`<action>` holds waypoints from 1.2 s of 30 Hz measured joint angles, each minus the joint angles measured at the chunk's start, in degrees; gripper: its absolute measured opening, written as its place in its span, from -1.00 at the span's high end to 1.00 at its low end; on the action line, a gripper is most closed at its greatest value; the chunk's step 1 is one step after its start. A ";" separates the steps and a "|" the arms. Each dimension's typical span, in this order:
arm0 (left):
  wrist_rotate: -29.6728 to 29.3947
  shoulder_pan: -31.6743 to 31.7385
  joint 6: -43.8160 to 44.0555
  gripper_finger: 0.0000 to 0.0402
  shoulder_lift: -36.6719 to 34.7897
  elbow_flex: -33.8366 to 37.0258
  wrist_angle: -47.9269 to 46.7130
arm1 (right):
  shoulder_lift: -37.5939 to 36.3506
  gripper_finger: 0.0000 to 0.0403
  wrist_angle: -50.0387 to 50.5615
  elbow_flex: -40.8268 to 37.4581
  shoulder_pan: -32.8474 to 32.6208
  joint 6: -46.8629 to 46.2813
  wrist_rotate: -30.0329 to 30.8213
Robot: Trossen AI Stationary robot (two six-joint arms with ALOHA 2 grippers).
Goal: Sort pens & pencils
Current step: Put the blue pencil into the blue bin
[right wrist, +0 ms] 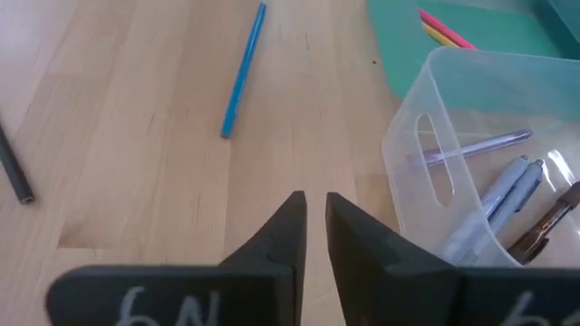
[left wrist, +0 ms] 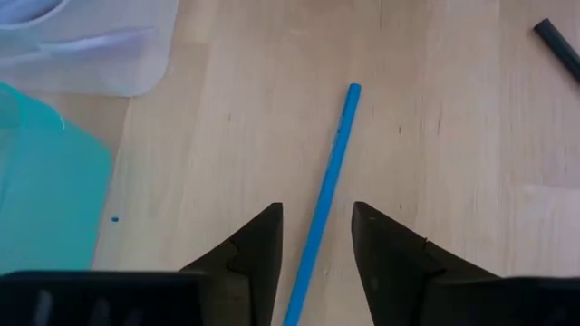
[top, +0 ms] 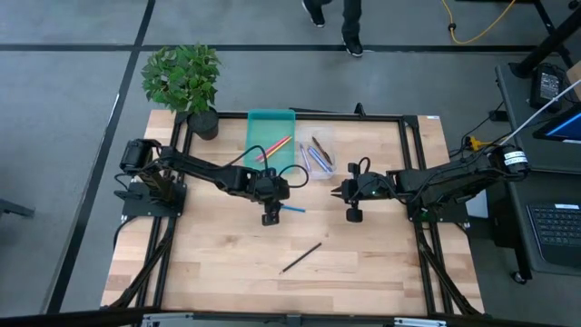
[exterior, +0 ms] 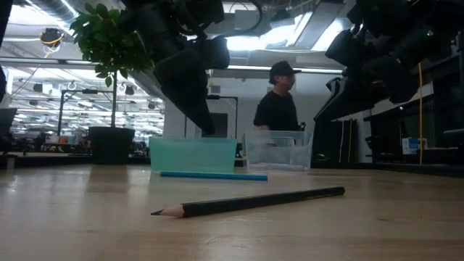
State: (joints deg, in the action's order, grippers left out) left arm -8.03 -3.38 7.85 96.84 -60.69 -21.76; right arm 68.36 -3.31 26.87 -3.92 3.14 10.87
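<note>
The left gripper [left wrist: 315, 249] is hovering over the table [top: 363, 263] with its fingers spread, straddling a blue pencil [left wrist: 326, 195] that is lying flat on the wood just in front of the trays; the right gripper [right wrist: 314, 226] is hanging near the table's middle with its fingers almost pressed together, holding nothing. A black pencil [top: 300, 258] is lying alone nearer the front edge, well apart from both grippers. The teal tray [top: 270, 136] is holding a pink-red stick [right wrist: 446, 27] and a yellow-orange one beside it; the clear tray [right wrist: 471, 136], just beside the teal one, is holding several pens: purple, grey-blue and a dark brown one. A potted plant [top: 186, 82] is standing at the table's far left corner; a person [exterior: 278, 101] is standing in the room behind.
</note>
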 joint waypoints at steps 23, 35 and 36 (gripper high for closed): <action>6.27 3.10 -6.60 0.37 4.72 -3.79 -6.42 | 0.00 0.76 1.69 -0.04 -0.01 -0.35 -0.43; 8.40 3.02 -9.07 0.37 10.62 -12.03 -14.47 | 0.02 0.76 4.16 -0.07 0.07 -1.61 -0.44; 8.50 2.99 -9.16 0.37 10.75 -12.04 -15.25 | 0.02 0.76 4.26 -0.06 0.07 -1.75 -0.43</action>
State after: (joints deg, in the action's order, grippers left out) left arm 0.47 -0.38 -1.32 107.59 -72.73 -37.01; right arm 68.37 0.95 26.81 -3.86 1.40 10.44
